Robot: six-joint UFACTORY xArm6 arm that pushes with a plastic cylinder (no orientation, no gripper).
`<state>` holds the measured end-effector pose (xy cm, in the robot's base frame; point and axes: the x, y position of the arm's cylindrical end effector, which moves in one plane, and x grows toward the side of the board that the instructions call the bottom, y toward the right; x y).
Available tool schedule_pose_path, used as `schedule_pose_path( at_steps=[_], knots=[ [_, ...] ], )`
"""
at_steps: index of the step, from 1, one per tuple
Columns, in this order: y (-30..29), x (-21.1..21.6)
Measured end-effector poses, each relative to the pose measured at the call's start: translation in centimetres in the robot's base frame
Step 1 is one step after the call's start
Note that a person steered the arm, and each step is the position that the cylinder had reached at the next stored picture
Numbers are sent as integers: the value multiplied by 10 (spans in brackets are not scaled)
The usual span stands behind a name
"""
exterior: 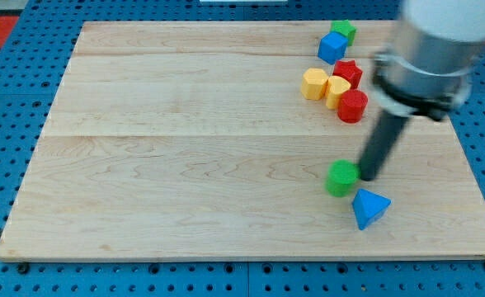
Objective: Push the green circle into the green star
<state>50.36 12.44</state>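
The board (185,165) is pale wood, smooth, with fine grain running along its planks. Beyond its edges lies blue pegboard (3,99), punched with holes. The green circle (340,178) and blue triangle (369,207) near the bottom edge look matt-painted. The rod (380,148) is dull black.

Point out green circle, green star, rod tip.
green circle (340,177): camera view, on its top face.
green star (343,31): camera view, on its top, at the board's top edge.
my tip (368,177): camera view, rod's very end, just right of the green circle.
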Motion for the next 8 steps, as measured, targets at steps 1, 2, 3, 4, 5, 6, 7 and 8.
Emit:
schedule_pose_path(
  at_steps=[1,2,3,4,5,6,7,8],
  knots=[
    [-18,-11],
    [-12,21],
    [-86,23],
    [-150,-23],
    [-150,20],
    [-219,-19],
    [-164,-64],
    [-136,-103]
  ],
)
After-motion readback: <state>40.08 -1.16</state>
